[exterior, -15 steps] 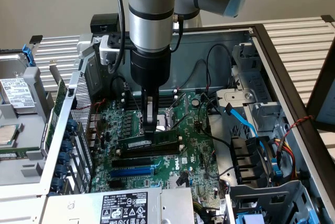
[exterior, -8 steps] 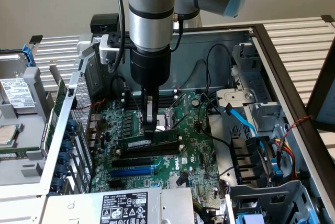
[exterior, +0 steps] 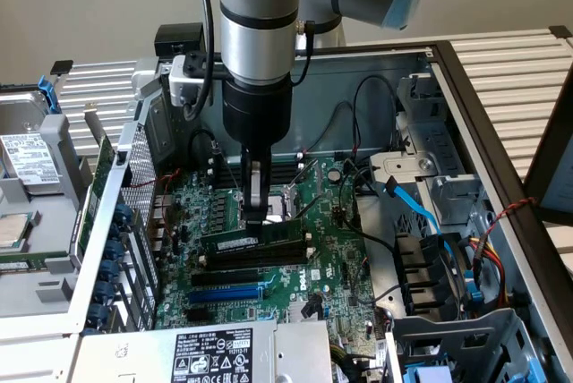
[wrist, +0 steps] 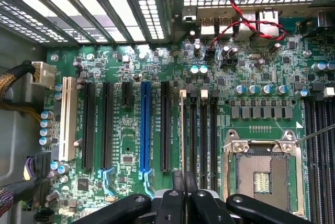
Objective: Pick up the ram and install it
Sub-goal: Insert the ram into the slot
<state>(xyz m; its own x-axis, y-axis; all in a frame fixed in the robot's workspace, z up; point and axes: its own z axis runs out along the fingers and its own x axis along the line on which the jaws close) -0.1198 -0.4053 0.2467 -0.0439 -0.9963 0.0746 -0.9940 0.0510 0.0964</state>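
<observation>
At the exterior view's left, a drive tray (exterior: pixel 31 164) lies outside the case, which leaves the motherboard (exterior: pixel 331 249) open from above. The arm (exterior: pixel 255 34) hangs straight down over the board's middle with its wrist vertical, so the jaws meet the ram (exterior: pixel 251 241) at its top edge. They are pressed close together, pinching the ram near the middle of its length (a central hold should keep the stick from tipping toward either end). The ram stands upright on its long edge, label facing the camera, along the memory slot farthest from the processor socket (exterior: pixel 288 197). An empty black slot (exterior: pixel 255 262) and the blue slot (exterior: pixel 224 293) lie in front of it. I cannot tell whether it is pushed fully home.

In the wrist view, the blue slot (wrist: pixel 145 130) sits well apart from the ram (wrist: pixel 182 130). The ram runs as a thin pale strip out from between the jaws, parallel to the black slots (wrist: pixel 204 135) just beside it, and that alignment is what insertion calls for. The socket (wrist: pixel 261 171) lies beyond those.

At the exterior view's right, a blue cable (exterior: pixel 419 213) drapes off the board's edge, away from the arm.
</observation>
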